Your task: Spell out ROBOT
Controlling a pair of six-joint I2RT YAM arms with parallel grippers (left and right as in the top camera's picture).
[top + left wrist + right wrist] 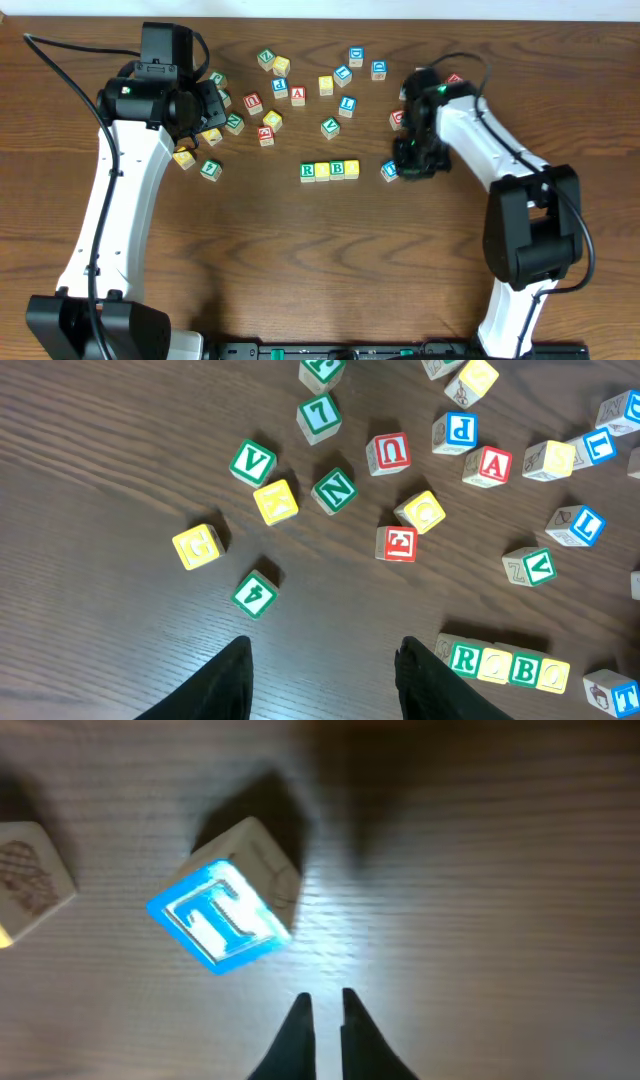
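A row of four cubes lies mid-table: green R (308, 171), a yellow cube (322, 171), green B (337, 169), a second yellow cube (351, 168). The left wrist view shows the same row (500, 663) at its lower right. The blue T cube (389, 171) rests a short gap to the right of the row, turned askew (225, 915). My right gripper (412, 165) hovers just right of the T; its fingers (325, 1005) are shut with nothing between them. My left gripper (212, 108) hangs open (325, 660) over bare table near the loose cubes on the left.
Loose letter cubes lie scattered across the back and left, among them a red A (297, 95), a green 4 (256, 593) and a yellow G (198, 546). A red cube (397, 119) sits behind my right arm. Bare wood runs along the table's front.
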